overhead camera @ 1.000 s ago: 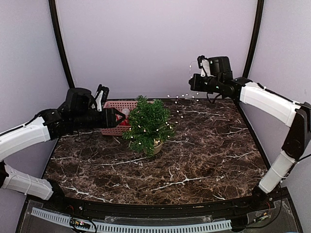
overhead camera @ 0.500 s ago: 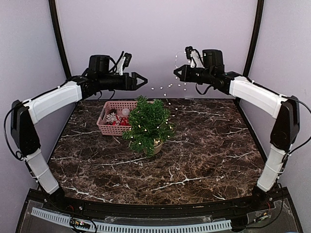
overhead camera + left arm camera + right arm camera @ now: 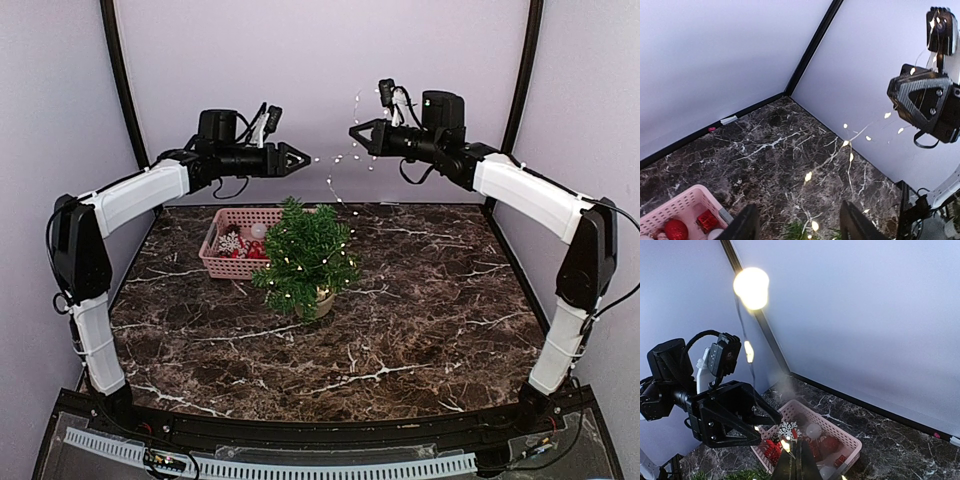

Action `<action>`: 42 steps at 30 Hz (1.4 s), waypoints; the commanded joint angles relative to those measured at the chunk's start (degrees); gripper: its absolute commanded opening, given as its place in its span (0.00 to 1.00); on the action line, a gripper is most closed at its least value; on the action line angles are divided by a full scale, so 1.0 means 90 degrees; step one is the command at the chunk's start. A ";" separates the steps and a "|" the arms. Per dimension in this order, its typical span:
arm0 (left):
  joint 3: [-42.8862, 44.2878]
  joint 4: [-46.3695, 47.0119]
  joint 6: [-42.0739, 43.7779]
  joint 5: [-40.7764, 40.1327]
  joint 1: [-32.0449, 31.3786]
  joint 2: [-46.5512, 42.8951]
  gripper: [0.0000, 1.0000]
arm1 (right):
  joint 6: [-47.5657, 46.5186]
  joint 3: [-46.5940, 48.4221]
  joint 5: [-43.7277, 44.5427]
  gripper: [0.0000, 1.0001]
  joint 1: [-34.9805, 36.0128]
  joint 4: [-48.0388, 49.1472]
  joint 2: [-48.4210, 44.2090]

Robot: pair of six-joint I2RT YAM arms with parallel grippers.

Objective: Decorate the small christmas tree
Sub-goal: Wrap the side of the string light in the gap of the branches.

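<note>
Pink basket (image 3: pixel 222 268) sits left of centre on the bench (image 3: pixel 420 330), with ornaments (image 3: pixel 240 247) inside. Above it, in the upper left of the frame, my left hand (image 3: pixel 300 158) hangs high with its fingers apart, gripping nothing. The lights (image 3: pixel 331 182) dangle just past its tips. The tree (image 3: pixel 305 255) stands mid-frame, just beside the basket, with part of the lights draped over its right side. From there the strand climbs to my right hand (image 3: pixel 356 132), upper right, which is pinched tight on it.

My worries, as I judge them: if my right hand pulls higher or farther away, the strand could tug the tree over or drag off the loops already laid. If my left hand closes off target, it may miss so thin a strand, or squeeze a bulb instead. Slack between my two hands could also drop and tangle in the branches.
</note>
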 commanded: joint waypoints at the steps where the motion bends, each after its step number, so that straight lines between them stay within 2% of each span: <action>1: 0.0308 0.0221 -0.0170 0.0500 0.0007 0.0138 0.44 | -0.0120 0.0214 -0.0089 0.00 -0.0022 0.0265 0.0050; 8: 0.0279 0.0463 -0.0309 0.0648 0.0003 0.0191 0.14 | -0.0191 0.0228 0.0051 0.00 -0.0023 0.0172 0.0038; 10: 0.0261 0.0621 -0.0296 0.0678 0.0003 0.0214 0.08 | -0.0183 0.0266 0.0205 0.00 -0.0023 0.0098 0.0025; 14: 0.0282 0.0873 -0.0172 0.0567 0.0007 0.0389 0.02 | -0.0073 0.0291 0.0508 0.00 -0.0025 0.0028 -0.0019; 21: 0.0475 0.1195 -0.0150 0.0713 0.0003 0.0881 0.00 | 0.0090 -0.0115 0.0598 0.00 0.0006 0.0050 -0.0239; 30: 0.0513 0.1437 0.0294 0.0012 0.0012 0.1061 0.00 | 0.0174 -0.0378 0.0844 0.00 0.0231 0.0079 -0.0239; 42: 0.0475 0.1603 0.0230 -0.0043 0.0172 0.1379 0.00 | 0.0349 -0.0446 0.0963 0.00 0.0623 0.0138 -0.0011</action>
